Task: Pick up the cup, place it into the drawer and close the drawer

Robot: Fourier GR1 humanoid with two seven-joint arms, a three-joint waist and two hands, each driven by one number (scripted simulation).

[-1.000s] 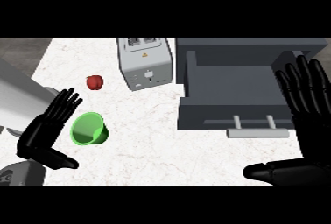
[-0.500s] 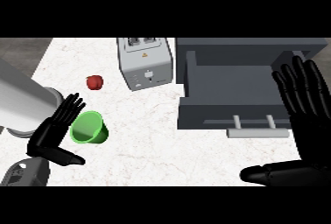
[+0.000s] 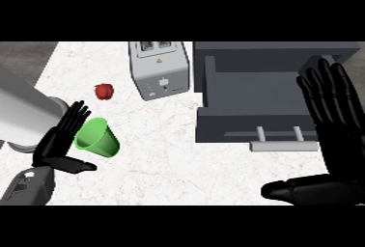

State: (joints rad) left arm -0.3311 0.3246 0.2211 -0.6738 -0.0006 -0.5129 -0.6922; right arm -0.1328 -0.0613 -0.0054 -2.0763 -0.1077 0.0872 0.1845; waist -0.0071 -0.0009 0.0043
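A green cup (image 3: 98,138) lies tilted on the white counter at the left, its mouth facing up and left. My left hand (image 3: 61,141) is open right beside it on its left, fingers straight and left of the rim, thumb stretched out below the cup. The grey drawer (image 3: 257,99) stands pulled open at the right, its handle (image 3: 282,144) toward me. My right hand (image 3: 335,130) is open at the right edge, fingers up over the drawer's right side, thumb pointing left.
A grey toaster (image 3: 160,70) stands at the back, left of the drawer. A small red pepper (image 3: 104,90) lies on the counter behind the cup. My grey left forearm (image 3: 21,116) shows at the bottom left corner.
My left hand has moved right and slightly up, closing in on the cup. The cup has tipped and the right hand has moved slightly left.
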